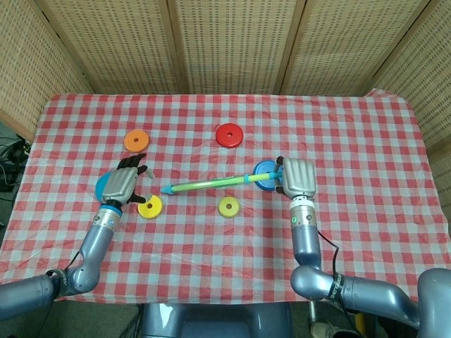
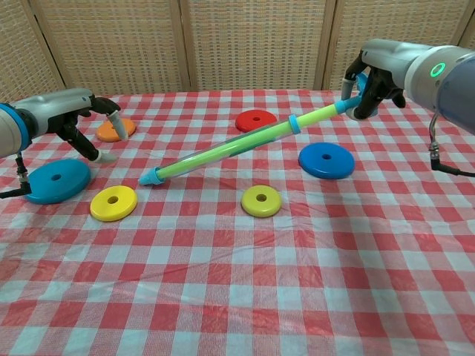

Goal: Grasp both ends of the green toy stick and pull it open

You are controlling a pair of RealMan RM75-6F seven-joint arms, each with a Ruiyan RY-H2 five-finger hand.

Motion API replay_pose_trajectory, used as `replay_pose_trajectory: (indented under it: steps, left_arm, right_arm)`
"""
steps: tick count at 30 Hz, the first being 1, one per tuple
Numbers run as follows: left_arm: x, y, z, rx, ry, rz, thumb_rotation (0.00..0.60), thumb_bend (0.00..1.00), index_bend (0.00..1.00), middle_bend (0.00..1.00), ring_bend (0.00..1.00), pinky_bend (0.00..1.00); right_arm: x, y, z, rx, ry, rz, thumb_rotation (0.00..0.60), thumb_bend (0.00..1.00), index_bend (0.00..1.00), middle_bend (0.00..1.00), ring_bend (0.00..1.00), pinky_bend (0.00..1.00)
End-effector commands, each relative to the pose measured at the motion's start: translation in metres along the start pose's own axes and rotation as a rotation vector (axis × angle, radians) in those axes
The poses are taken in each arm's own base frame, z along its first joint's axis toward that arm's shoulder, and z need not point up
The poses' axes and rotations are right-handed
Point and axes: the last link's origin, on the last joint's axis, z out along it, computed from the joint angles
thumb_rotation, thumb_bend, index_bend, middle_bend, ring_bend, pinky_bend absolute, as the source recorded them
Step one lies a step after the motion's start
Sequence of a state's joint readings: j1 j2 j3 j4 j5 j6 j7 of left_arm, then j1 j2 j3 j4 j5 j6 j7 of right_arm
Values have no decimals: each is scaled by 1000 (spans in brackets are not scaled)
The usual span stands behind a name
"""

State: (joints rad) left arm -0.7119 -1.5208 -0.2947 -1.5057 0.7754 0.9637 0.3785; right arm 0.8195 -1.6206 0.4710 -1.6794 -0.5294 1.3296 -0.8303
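The green toy stick has blue tips and hangs tilted above the table, its right end raised. My right hand grips that raised end. The stick's free left tip points down toward the yellow disc. My left hand hovers with fingers spread, a short way left of the free tip, holding nothing.
On the red checked cloth lie several discs: an orange one, a red one, a small yellow-green one, a blue one under my left hand, another blue one below the stick's right end.
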Motion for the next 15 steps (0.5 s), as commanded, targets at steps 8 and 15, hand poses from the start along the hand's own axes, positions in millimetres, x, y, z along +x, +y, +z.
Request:
replay_pose_trajectory:
  steps: [8,15]
  left_arm:
    - [-14,17,17,2,-2,65,600,276,401,0,0,0]
    - [-25,25,24,8,-25,110,600,275,391,0,0,0]
  right_arm:
    - [-1,8,0,-10,-16,15,600,604,805,1000,1000,806]
    - [0,14,-1,-18,-23,24,600,603,805,1000,1000,806]
